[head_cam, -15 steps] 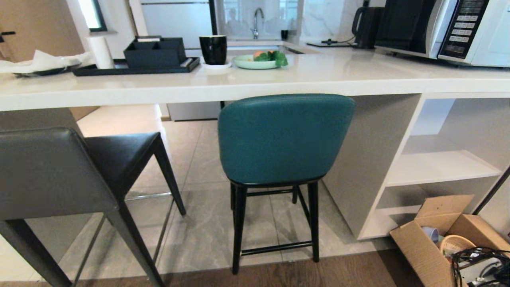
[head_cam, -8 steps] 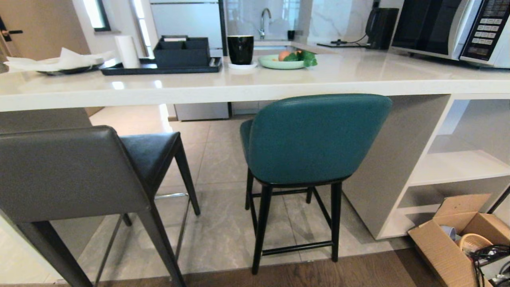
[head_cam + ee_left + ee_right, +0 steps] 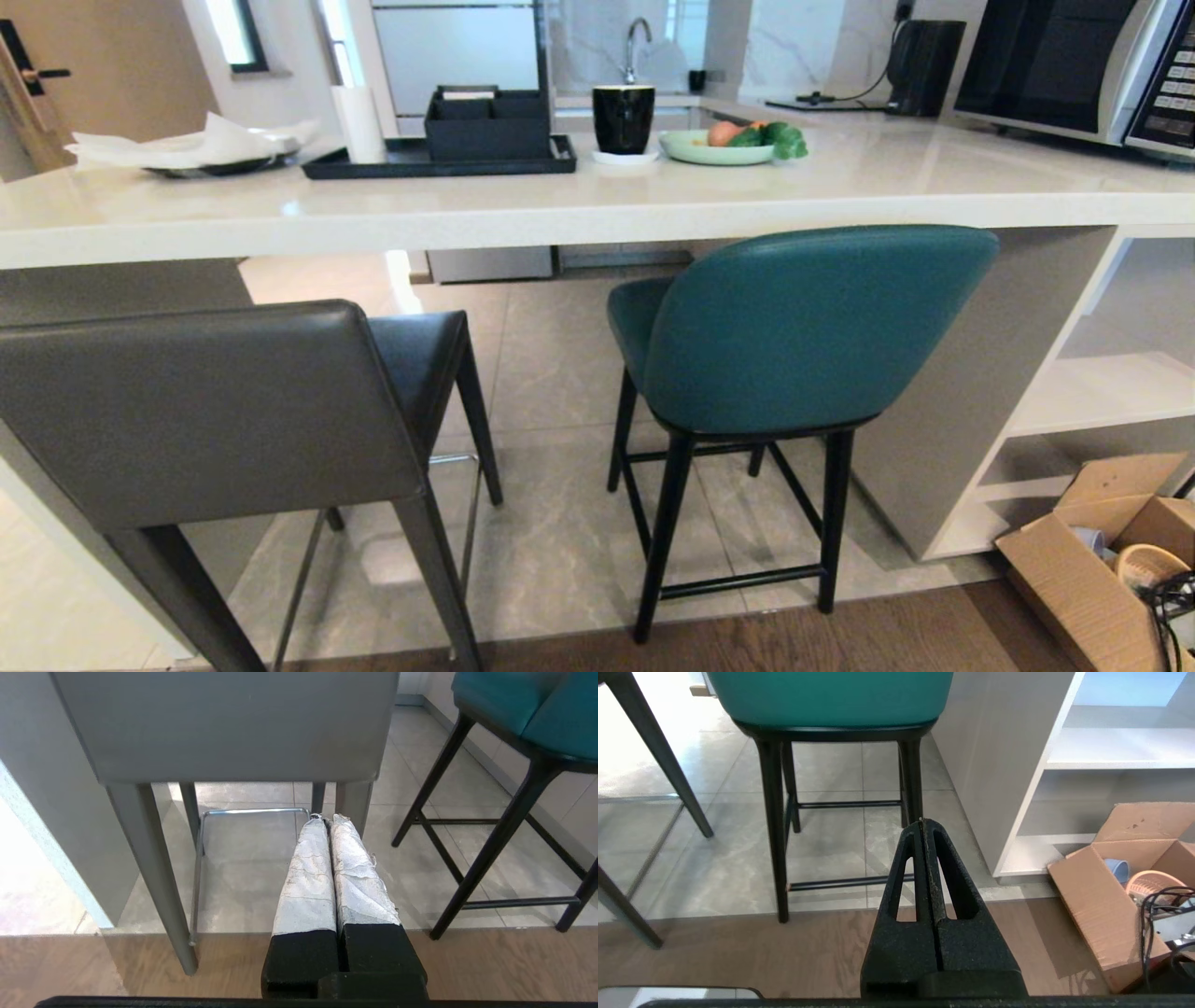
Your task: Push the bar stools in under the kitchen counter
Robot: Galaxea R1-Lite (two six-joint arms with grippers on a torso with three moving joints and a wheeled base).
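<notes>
Counter: kitchen counter (image 3: pixel 597 210), a long glossy off-white slab running across the head view, with a matching side panel (image 3: pixel 971 392) and white open shelving (image 3: pixel 1102 392) on the right.
Grey stool: dark grey bar stool (image 3: pixel 215 411) at the left, its rectangular back toward the camera and well out from the counter edge; only the front of its seat reaches beneath the slab.
Teal stool: teal bar stool (image 3: pixel 803 327) with black legs, just beside the side panel; its curved back appears to stand a little proud of the counter edge, though this angle leaves that uncertain.
Floor: grey tiles under both stools, wood planks nearer the robot.
Box: open cardboard box (image 3: pixel 1092 560) on the floor below the shelving.
Countertop items: microwave (image 3: pixel 1074 70), black tray (image 3: pixel 439 159), black cup (image 3: pixel 624 117), green plate (image 3: pixel 714 149) of produce.
Left gripper: left gripper (image 3: pixel 326 820), wrapped fingers pressed together on nothing, low behind the grey stool, apart from it.
Right gripper: right gripper (image 3: pixel 923 822), black fingers clenched and empty, behind the teal stool's legs, not touching.
</notes>
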